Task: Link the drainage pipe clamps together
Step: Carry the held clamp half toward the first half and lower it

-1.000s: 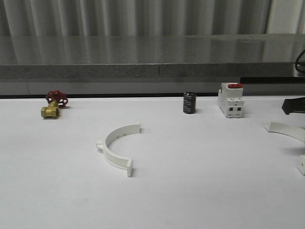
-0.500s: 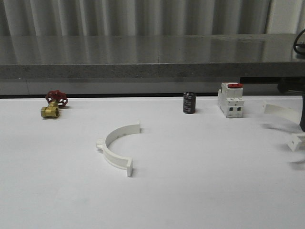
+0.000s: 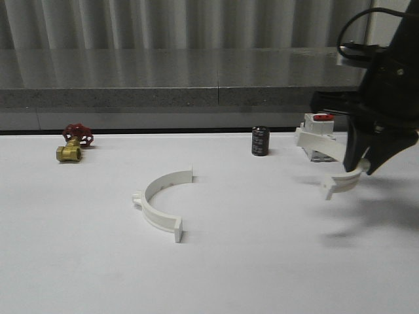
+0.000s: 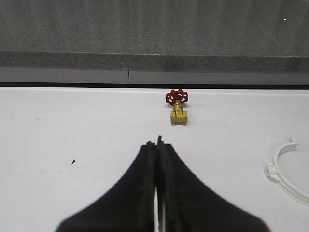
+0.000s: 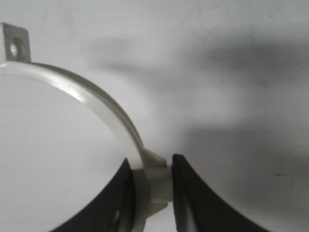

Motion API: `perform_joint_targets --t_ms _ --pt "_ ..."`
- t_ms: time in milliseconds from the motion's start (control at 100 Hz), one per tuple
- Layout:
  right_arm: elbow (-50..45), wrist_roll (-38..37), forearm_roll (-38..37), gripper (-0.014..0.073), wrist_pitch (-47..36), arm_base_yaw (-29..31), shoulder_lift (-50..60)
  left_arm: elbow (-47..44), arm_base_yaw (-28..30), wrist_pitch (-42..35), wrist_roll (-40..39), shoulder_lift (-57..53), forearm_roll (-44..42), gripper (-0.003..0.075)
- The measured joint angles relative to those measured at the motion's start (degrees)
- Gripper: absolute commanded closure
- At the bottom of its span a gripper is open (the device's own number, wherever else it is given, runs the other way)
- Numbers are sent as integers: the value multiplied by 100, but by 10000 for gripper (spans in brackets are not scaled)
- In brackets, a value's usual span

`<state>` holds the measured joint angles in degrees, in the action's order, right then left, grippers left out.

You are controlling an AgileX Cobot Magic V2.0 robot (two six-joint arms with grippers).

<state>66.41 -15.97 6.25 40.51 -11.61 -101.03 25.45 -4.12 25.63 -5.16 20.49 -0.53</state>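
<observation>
The right gripper (image 3: 364,165) was clamped on one clamp half (image 5: 87,101) at its outer lug, holding it above the bench (image 3: 262,261). The other half (image 3: 162,203) lay well apart. Both looked light, stiff and slick, best pinched mid-arc. The left gripper (image 4: 158,145) was closed, empty.

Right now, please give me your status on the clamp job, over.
Right gripper shut on one clamp half, lifted off the table. Left gripper shut, empty. Other clamp half lies mid-table. Breaker behind the held half.
</observation>
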Motion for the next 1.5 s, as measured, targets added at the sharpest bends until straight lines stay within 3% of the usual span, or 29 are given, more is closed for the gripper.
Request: perform_joint_targets --t_ms 470,900,1500 --pt "846 -1887 -1166 496 154 -1153 -433 0 0 0 0 0 0 740" --pt "1493 -2242 -1233 496 358 -1766 -1302 0 0 0 0 0 0 740" --pt "1746 -2646 -1247 496 246 -2042 -1688 0 0 0 0 0 0 740"
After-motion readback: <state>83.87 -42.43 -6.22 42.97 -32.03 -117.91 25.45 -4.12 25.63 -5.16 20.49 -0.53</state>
